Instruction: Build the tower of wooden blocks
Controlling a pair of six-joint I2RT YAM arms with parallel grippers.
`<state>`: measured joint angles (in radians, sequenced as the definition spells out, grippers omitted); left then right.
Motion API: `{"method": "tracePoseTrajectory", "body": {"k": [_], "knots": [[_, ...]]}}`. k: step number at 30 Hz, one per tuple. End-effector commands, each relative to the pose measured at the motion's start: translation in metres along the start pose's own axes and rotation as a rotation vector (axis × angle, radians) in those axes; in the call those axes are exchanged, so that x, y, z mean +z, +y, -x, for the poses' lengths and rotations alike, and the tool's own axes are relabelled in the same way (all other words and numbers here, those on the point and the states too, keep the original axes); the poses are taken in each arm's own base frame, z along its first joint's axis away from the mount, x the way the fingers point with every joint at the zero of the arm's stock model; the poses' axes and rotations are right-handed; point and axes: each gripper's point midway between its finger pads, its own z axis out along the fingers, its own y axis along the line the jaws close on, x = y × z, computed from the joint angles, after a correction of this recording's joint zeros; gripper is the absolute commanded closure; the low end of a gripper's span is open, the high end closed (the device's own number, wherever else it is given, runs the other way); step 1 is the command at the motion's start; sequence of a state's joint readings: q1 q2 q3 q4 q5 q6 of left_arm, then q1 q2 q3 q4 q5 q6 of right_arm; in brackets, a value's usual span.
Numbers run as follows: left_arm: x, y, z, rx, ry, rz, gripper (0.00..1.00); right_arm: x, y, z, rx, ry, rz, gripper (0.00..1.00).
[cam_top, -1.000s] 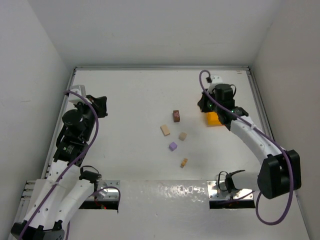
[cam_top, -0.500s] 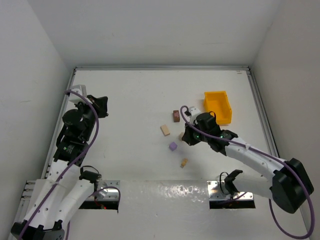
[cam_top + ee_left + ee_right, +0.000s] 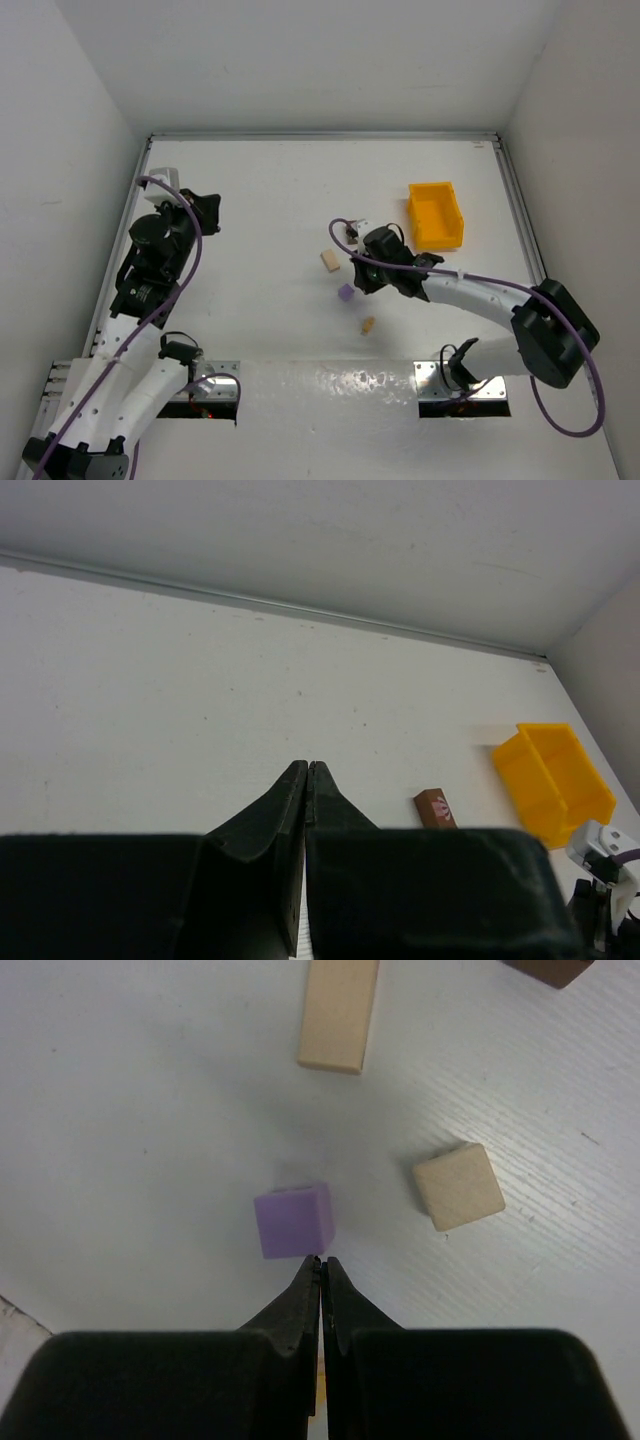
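Observation:
Loose wooden blocks lie mid-table. In the right wrist view a purple cube [image 3: 292, 1220] sits just beyond my right gripper [image 3: 322, 1260], which is shut and holds nothing. A pale tan cube [image 3: 459, 1186] lies to its right, and a long tan block [image 3: 338, 1010] farther off. From above I see the purple cube [image 3: 346, 293], the long tan block [image 3: 330, 260], a small tan block [image 3: 368, 324], and the right gripper [image 3: 361, 281] hiding the tan cube. The dark brown block [image 3: 435, 808] shows in the left wrist view. My left gripper [image 3: 308, 765] is shut and empty, far left [image 3: 207, 210].
A yellow plastic bin [image 3: 435, 215] stands right of the blocks, also seen from the left wrist as the yellow bin [image 3: 550, 780]. White walls enclose the table on three sides. The right arm's purple cable [image 3: 345, 235] loops over the dark brown block.
The right arm has swung from the yellow bin leftward and down over the blocks, its shut tips now beside the purple cube. The left arm has barely moved.

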<state>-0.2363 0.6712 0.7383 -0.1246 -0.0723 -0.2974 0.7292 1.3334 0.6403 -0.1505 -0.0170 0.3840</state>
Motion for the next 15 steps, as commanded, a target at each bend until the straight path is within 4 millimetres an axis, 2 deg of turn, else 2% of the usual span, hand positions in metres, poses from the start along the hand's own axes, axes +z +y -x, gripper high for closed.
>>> {"method": "tracePoseTrajectory", "body": {"k": [1,5,6,8,9,11,12,14,15], "knots": [[-0.003,-0.012,0.014,-0.012,-0.037,-0.046,0.99,0.002,-0.001,0.031,-0.034,-0.067,-0.031,1.0],[0.0,-0.01,0.013,-0.001,-0.028,-0.032,0.98,0.014,-0.002,0.054,-0.067,-0.095,-0.055,1.0],[0.0,-0.008,0.014,0.002,-0.03,-0.023,0.98,0.015,-0.002,0.068,-0.081,-0.113,-0.064,1.0],[0.0,-0.003,0.015,0.011,-0.037,0.004,0.98,0.031,-0.003,0.066,-0.093,-0.065,-0.071,1.0],[0.0,-0.002,0.016,0.016,-0.04,0.013,0.97,0.034,0.001,0.078,-0.101,-0.076,-0.06,1.0],[0.0,0.002,0.016,0.022,-0.04,0.031,0.95,0.049,0.002,0.074,-0.103,-0.04,-0.046,1.0],[0.001,0.003,0.016,0.024,-0.039,0.034,0.94,0.052,0.004,0.083,-0.103,-0.051,-0.04,0.95],[0.001,0.005,0.014,0.026,-0.035,0.046,0.92,0.064,0.002,0.083,-0.094,-0.03,-0.034,0.85],[0.001,0.006,0.014,0.029,-0.038,0.048,0.92,0.067,0.001,0.092,-0.087,-0.041,-0.031,0.8]]}}
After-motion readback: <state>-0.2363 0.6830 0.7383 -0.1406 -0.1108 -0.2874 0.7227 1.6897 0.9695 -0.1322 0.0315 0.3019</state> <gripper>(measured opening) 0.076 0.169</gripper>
